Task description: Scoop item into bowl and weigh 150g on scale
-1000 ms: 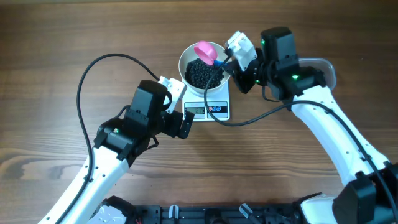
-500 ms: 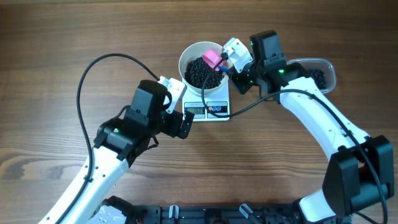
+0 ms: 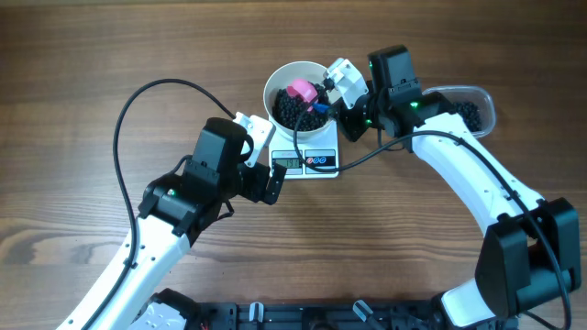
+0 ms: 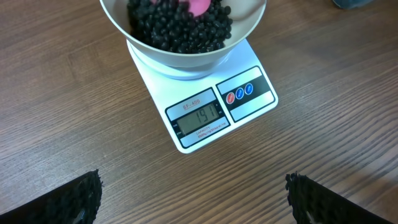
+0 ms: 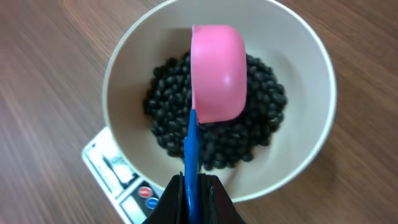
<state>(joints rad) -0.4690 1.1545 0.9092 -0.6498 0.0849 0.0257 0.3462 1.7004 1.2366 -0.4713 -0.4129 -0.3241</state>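
Right tool [image 5: 193, 190], scoop [image 5: 217, 68] within bowl [image 5: 305, 68] rim

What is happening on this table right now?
The right gripper is shut on the blue handle of a pink scoop. It holds the scoop's cup over the black beans in the white bowl. The bowl stands on the scale, whose display shows a reading. The left gripper is open and empty and hovers in front of the scale. A clear tub with more beans lies to the right.
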